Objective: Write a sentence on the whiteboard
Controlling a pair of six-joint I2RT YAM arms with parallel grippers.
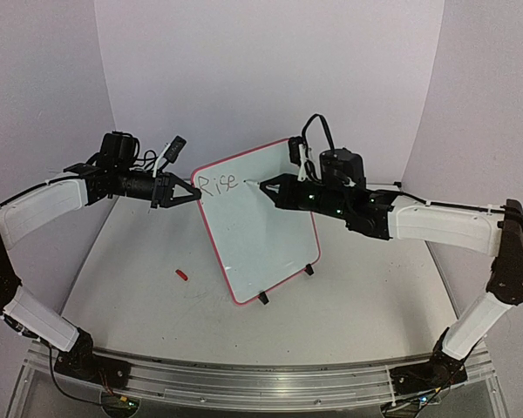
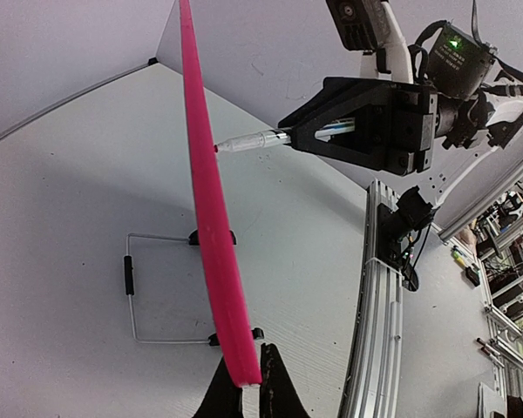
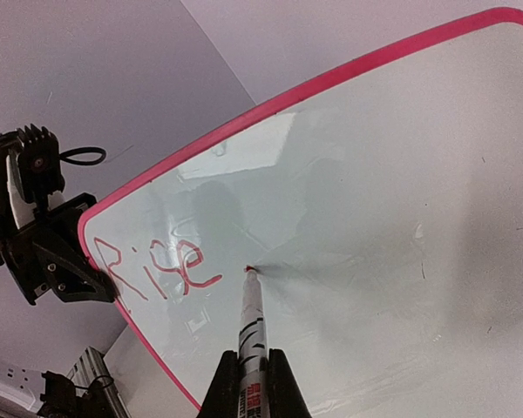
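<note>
The whiteboard [image 1: 261,222] stands tilted on small black feet in the middle of the table, white with a red rim. The sentence [image 1: 219,183] reads only "Rise" near the board's top left; in the right wrist view it [image 3: 157,266] is red lettering. My left gripper [image 1: 192,193] is shut on the board's left edge [image 2: 211,218]. My right gripper [image 1: 268,187] is shut on a marker [image 3: 253,335] whose red tip touches the board just right of "Rise". The marker also shows in the left wrist view [image 2: 253,140].
A small red marker cap [image 1: 182,275] lies on the table left of the board. The board's wire stand [image 2: 131,287] rests behind it. Grey walls close the back and sides. An aluminium rail [image 1: 261,383] runs along the near edge.
</note>
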